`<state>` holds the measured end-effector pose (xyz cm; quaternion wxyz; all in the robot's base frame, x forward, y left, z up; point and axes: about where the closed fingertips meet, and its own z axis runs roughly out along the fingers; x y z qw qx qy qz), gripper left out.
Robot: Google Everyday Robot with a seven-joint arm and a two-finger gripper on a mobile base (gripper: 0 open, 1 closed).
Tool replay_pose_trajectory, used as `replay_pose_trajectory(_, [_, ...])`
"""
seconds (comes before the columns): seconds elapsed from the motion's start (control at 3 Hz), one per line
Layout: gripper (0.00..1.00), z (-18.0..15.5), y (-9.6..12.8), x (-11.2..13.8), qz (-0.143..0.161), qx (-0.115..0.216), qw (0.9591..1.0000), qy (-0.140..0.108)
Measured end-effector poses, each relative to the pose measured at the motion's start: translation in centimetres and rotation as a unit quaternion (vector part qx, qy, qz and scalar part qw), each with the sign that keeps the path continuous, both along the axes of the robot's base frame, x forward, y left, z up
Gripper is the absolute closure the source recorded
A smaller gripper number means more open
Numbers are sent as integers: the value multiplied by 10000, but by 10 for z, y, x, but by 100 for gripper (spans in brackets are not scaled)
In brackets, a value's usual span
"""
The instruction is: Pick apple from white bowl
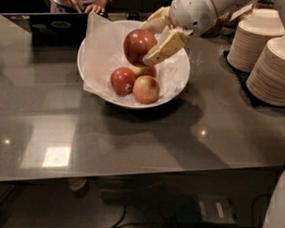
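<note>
Red apple [137, 44] sits clamped in the gripper [146, 45] above the white bowl [179, 87].

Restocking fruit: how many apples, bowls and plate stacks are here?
Apples: 4, one held in the gripper above the bowl, three inside it
Bowl: 1
Plate stacks: 2
Total: 7
</note>
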<state>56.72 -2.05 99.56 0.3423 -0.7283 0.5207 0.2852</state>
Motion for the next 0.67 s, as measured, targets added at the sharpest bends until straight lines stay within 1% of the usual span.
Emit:
replay_pose_trajectory(0.33, [100,11,11,-13,663,146,9971,-355])
replay_pose_trajectory(0.67, [100,11,11,-13,662,147,9971,-355])
